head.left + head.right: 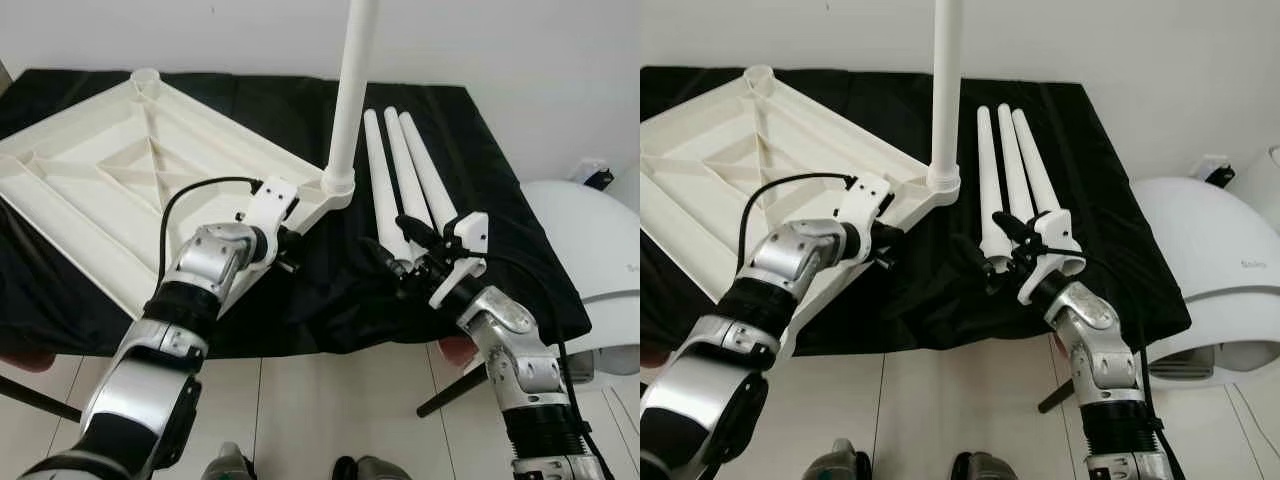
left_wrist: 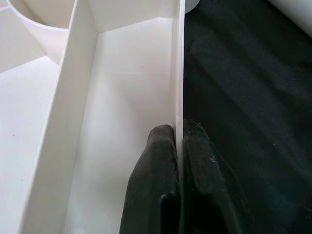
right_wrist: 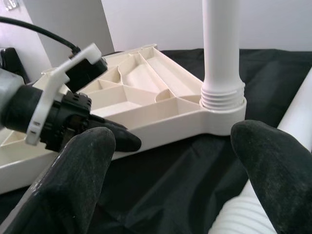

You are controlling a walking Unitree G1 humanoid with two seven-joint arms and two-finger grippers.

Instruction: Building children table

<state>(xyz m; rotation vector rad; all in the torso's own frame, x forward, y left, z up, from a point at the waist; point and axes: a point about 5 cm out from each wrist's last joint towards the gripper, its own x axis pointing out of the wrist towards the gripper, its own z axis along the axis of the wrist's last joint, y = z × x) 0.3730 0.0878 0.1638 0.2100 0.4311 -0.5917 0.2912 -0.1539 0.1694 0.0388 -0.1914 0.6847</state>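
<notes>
The white ribbed table top point(image 1: 110, 170) lies upside down on a black cloth point(image 1: 330, 300). One white leg point(image 1: 350, 90) stands upright, screwed into the right-hand corner socket point(image 3: 222, 105). Three loose legs point(image 1: 400, 170) lie side by side on the cloth to its right. My left gripper point(image 2: 178, 136) is shut on the table top's side rim point(image 2: 179, 73), close to that corner. My right gripper point(image 3: 173, 141) is open just over the thick threaded end point(image 3: 243, 219) of a loose leg, with nothing held between its fingers.
A rounded white appliance point(image 1: 590, 250) stands close on the right of the cloth-covered surface. A white wall runs behind. Pale floor tiles point(image 1: 320, 410) lie below the surface's front edge, where a dark slanted bar point(image 1: 450, 392) sticks out.
</notes>
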